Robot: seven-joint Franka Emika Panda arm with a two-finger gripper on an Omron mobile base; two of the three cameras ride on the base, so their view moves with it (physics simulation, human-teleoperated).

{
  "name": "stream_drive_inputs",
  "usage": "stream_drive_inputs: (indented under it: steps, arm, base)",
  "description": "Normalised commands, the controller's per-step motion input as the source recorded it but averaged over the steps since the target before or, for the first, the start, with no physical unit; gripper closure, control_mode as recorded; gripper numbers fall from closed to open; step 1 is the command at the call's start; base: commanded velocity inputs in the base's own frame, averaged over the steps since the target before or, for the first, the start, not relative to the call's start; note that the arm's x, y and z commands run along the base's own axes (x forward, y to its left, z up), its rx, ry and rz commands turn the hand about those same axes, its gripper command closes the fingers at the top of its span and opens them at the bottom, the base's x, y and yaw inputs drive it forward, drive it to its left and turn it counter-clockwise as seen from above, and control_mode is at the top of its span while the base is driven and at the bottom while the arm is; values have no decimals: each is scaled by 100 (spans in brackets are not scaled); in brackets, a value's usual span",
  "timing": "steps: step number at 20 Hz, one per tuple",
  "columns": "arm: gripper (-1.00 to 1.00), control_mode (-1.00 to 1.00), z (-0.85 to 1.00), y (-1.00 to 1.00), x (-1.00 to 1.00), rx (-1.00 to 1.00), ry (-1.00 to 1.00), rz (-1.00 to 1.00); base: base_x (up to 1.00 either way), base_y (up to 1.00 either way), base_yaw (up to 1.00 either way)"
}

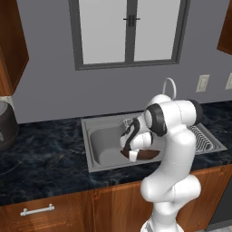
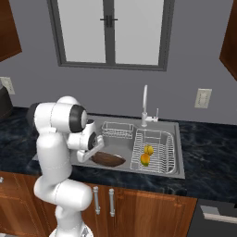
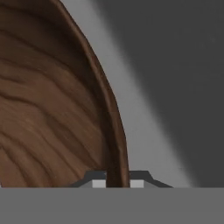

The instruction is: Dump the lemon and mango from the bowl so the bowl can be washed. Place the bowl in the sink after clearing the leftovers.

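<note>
1. Closest to our hand camera is the bowl's (image 3: 52, 109) rim, a thin edge of dark brown wood running straight down between our fingertips (image 3: 98, 183) — the two pads sit one on each side of it, nearly shut, so we are pinching the bowl by its wall.
2. From the base views our gripper (image 2: 94, 147) reaches down into the left basin of the sink (image 2: 178, 139), with the bowl (image 2: 109, 160) held low in it. It looks tilted and down at the basin, though we cannot tell whether its underside already touches the floor.
3. We judge the rim grip is chosen because the dish is wide and shallow: there is nothing else narrow enough for the fingers to close on, and holding the edge lets the whole dish be tipped or lowered.
4. In the right base view, the lemon (image 2: 148, 149) and the mango (image 2: 145, 159) lie in the wire rack (image 2: 157, 139) section — well apart from the bowl, so the dumping step looks done.
5. In the left base view the bowl (image 1: 147, 155) shows just beside the arm's forearm, inside the sink (image 1: 90, 131) frame, with the faucet (image 1: 169, 86) behind.
6. What remains, as we read it, is to settle the bowl on the basin floor and only then let the fingers part — releasing early could let it drop and clatter.
</note>
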Motion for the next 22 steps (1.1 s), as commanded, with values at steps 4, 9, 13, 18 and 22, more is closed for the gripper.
stream_drive_inputs:
  steps: [4, 9, 13, 18, 22]
  arm:
    - [100, -100, -26, 5, 0, 0, -4, 0]
    - [100, -100, -9, 19, 12, 0, -3, 0]
    - [100, -100, 0, 16, 21, 0, 0, 0]
    - [100, -100, -5, 1, 28, 0, 0, 0]
    - [100, -100, -2, 0, 8, 0, 0, 0]
  base:
    - [0, 0, 0]
    - [0, 0, 0]
    - [0, 0, 0]
    - [0, 0, 0]
    - [0, 0, 0]
